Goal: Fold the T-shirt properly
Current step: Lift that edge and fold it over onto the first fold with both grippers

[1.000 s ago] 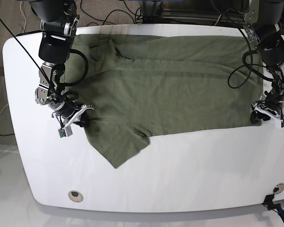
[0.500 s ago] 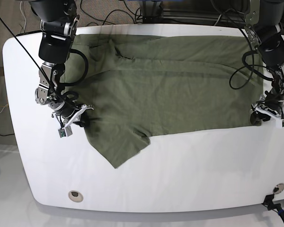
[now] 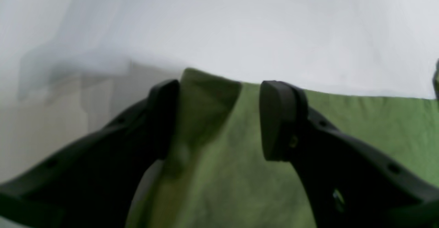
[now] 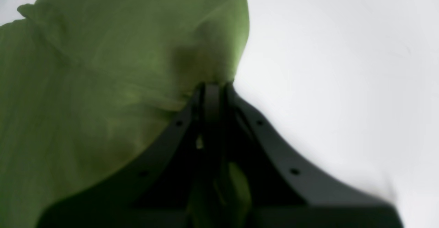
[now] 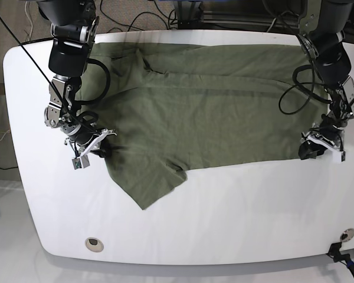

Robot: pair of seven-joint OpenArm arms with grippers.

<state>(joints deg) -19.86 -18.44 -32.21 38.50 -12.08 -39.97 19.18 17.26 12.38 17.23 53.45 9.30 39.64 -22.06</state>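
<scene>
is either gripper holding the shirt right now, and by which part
The right gripper is shut on the T-shirt at its edge near the sleeve. The left gripper is open, straddling the hem corner, gripping nothing.

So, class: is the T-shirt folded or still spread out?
Partly folded: the T-shirt's far side is folded in, the near side and its sleeve still spread out.
</scene>
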